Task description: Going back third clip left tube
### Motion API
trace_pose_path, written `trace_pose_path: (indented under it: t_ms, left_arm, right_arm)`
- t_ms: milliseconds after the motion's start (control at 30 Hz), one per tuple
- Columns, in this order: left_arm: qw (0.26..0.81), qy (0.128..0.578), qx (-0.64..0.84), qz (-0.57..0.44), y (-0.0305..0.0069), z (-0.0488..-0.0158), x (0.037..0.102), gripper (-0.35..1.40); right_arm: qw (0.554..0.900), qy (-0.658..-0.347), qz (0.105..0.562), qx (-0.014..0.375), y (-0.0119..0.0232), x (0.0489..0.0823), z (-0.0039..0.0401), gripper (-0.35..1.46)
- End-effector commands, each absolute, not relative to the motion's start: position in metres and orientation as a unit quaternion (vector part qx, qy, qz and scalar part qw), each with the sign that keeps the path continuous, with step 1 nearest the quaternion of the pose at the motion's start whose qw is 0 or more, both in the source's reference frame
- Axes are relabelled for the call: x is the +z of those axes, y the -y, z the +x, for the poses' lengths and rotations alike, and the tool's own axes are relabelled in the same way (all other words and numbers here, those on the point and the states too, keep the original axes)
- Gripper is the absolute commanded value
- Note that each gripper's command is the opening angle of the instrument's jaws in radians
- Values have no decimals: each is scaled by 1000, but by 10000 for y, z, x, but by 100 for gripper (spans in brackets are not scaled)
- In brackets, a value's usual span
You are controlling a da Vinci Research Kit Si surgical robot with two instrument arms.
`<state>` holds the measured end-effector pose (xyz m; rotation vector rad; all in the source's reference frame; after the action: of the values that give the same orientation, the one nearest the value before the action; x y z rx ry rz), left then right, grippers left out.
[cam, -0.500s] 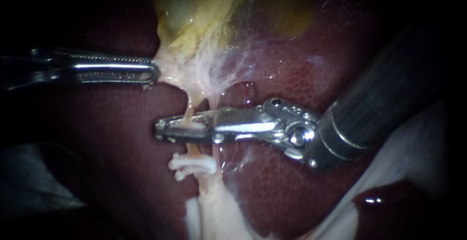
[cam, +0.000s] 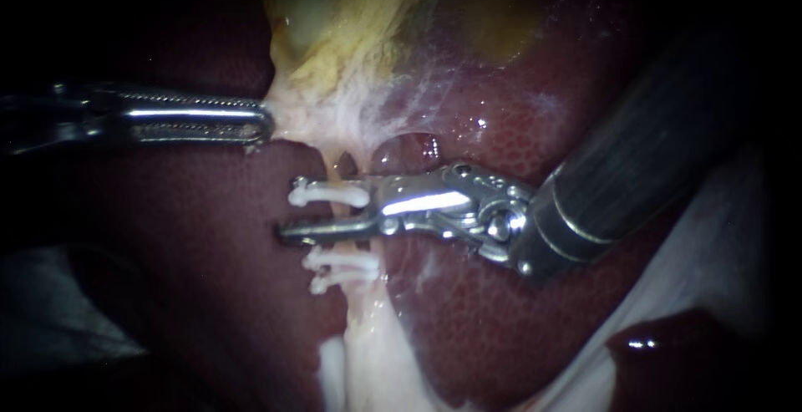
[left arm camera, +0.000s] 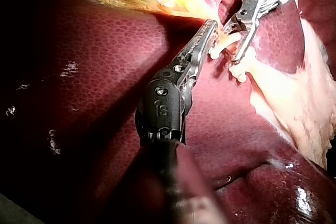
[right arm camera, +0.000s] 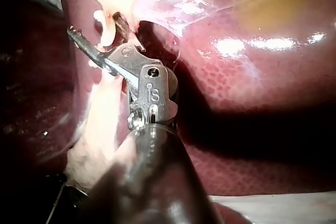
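A pale tube [cam: 361,303] runs down from the gallbladder's [cam: 334,11] yellowish tissue. One white clip [cam: 330,195] sits across it. Two more white clips [cam: 341,267] lie close together just below. My right instrument [cam: 322,211] stands open, its upper jaw at the top clip and its lower jaw between that clip and the lower pair. In the right wrist view the right instrument [right arm camera: 100,32] also shows a gap, with a white clip [right arm camera: 103,27] in it. My left instrument [cam: 266,121] is shut on pale tissue beside the gallbladder, also visible in the left wrist view [left arm camera: 210,24].
Dark red liver [cam: 501,312] lies under and around the tube. A small hollow [cam: 413,153] opens in the tissue just above the right instrument's jaws. White cloth [cam: 718,236] lies at the lower right, beyond the liver's edge.
My right instrument's jaws, closed around the tube before, have opened, and a white clip now sits on the tube. The left instrument has kept its hold.
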<state>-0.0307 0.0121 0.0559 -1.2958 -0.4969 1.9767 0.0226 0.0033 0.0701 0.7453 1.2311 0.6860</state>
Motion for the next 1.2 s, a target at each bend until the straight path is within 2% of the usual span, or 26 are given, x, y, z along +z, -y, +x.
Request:
trace_pose_path:
  t_ms: [33,200,500,633,867,967,1200]
  left_arm:
    - [355,192,765,-502,-121,-307,558,-35]
    - [355,192,765,-502,-121,-307,558,-35]
    - [355,193,765,-502,-121,-306,558,-35]
    - [354,193,765,-502,-121,-304,558,-35]
    - [354,193,765,-502,-121,-303,557,-35]
    - [354,193,765,-502,-121,-303,557,-35]
    - [354,193,765,-502,-121,-304,557,-35]
  right_arm:
    - [700,-553,332,307,-34,703,224,49]
    - [699,-552,335,308,-35,705,213,49]
    - [699,-551,341,302,-31,681,197,50]
    - [726,-548,324,260,-31,664,179,50]
    - [786,-542,248,163,-32,629,132,50]
    - [795,-548,224,132,-33,611,106,50]
    - [800,-555,206,97,-44,573,66,50]
